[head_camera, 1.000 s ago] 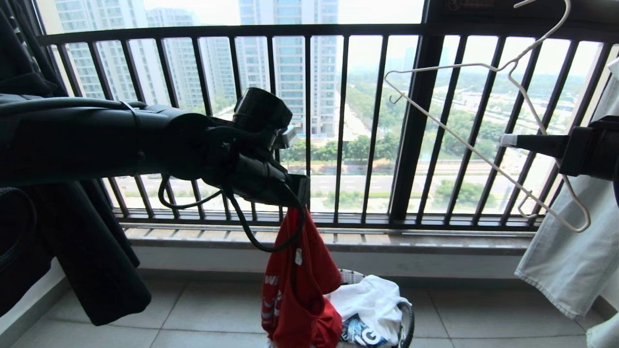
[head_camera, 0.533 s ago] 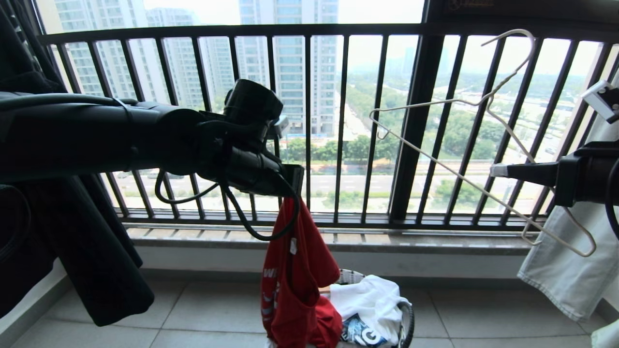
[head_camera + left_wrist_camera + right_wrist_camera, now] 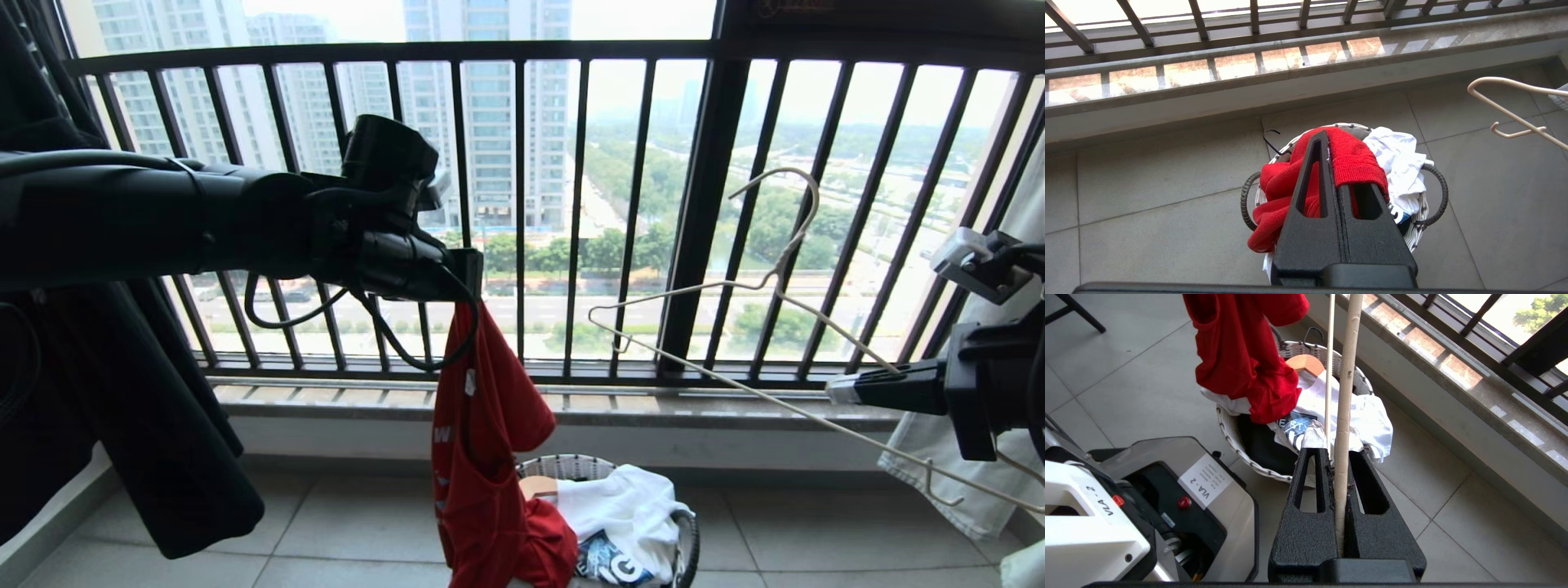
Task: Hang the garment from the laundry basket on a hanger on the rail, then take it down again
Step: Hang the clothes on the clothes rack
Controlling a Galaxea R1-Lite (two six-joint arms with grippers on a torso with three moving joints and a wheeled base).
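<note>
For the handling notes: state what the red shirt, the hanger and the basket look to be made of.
Red shirt: soft knit fabric, matte, probably cotton jersey; it folds limply below the left tool.
Hanger: thin stiff wire, pale cream matte coating, likely coated metal, held in the right tool.
Basket: white woven strands, slightly glossy, probably plastic or rattan.

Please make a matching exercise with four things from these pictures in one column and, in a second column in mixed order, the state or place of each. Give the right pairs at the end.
1. red T-shirt
2. white wire hanger
3. white T-shirt
4. laundry basket

a. stands on the tiled floor
b. lies in the basket
c. hangs from the left gripper
d. clamped in the right gripper

Pairs: 1-c, 2-d, 3-b, 4-a
</note>
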